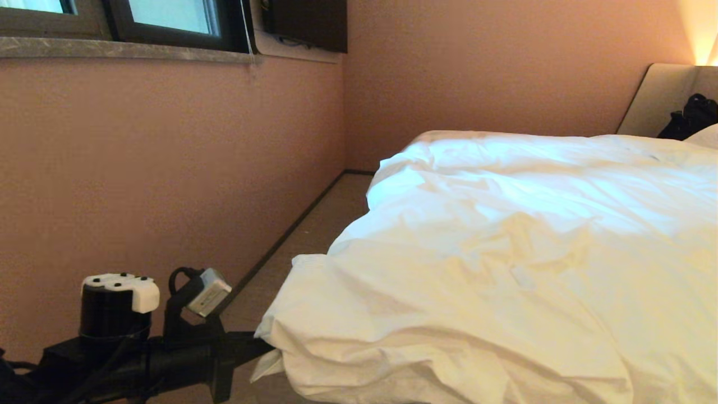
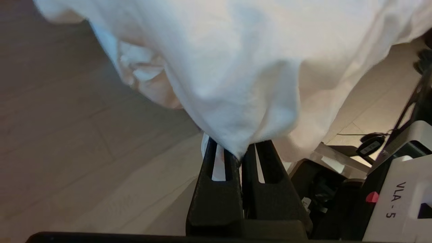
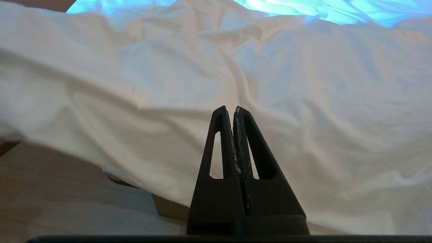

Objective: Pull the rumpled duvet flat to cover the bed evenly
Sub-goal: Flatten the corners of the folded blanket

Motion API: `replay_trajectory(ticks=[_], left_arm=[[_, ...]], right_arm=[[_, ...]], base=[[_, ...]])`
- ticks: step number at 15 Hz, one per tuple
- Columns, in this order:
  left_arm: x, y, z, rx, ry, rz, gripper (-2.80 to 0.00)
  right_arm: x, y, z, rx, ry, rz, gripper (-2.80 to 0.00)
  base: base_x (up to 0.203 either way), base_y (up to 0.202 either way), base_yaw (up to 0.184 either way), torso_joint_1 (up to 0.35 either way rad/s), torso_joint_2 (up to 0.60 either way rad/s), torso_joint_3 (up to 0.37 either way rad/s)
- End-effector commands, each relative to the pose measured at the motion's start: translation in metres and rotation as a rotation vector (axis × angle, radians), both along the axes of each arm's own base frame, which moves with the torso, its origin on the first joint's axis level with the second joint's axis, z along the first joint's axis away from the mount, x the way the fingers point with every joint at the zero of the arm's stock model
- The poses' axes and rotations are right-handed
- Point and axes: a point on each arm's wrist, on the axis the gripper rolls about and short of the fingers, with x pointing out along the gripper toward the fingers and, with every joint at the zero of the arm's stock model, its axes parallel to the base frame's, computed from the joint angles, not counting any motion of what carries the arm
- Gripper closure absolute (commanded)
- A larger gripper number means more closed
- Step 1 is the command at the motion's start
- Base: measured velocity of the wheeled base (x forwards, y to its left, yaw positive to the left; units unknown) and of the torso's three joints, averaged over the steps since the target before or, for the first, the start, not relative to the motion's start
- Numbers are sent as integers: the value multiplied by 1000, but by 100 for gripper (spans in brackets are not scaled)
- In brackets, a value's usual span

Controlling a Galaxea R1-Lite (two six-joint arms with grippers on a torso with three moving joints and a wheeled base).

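At the lower left of the head view we see our left gripper [image 1: 268,350], its fingers [image 2: 219,168] pinching the near corner of the duvet [image 1: 505,252], which lies rumpled across the bed [image 1: 656,98] filling the right. Our right gripper [image 3: 233,111] hovers before the duvet, fingers pressed together, holding nothing.

Black arm [image 1: 140,359], white-capped joint [image 1: 119,289], black triangular slotted end effector fingers [image 2: 216,179], white "VLA - 5" housing [image 2: 398,202].

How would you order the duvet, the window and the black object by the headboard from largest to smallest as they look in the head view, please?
1. duvet, by far.
2. window, cropped by the frame.
3. black object, though it sits farthest away.
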Motion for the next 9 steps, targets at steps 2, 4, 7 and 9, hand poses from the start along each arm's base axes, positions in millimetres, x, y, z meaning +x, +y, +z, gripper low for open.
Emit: replay_trajectory(ticks=[2,4,7,9], left_arm=[[-6,7,-4,4,16,22,0],[-11,9,-8,7,40,29,0],[-21,13,-14,15,77,39,0],[-26,16,-14,10,65,56,0]], right_arm=[[0,0,0,-1,0,0,0],[0,0,0,-1,0,1,0],[0,0,0,-1,0,0,0],[0,0,0,-1,0,0,0]], base=[[0,0,0,0,0,0],[0,0,0,0,0,0],[0,0,0,0,0,0],[0,0,0,0,0,0]])
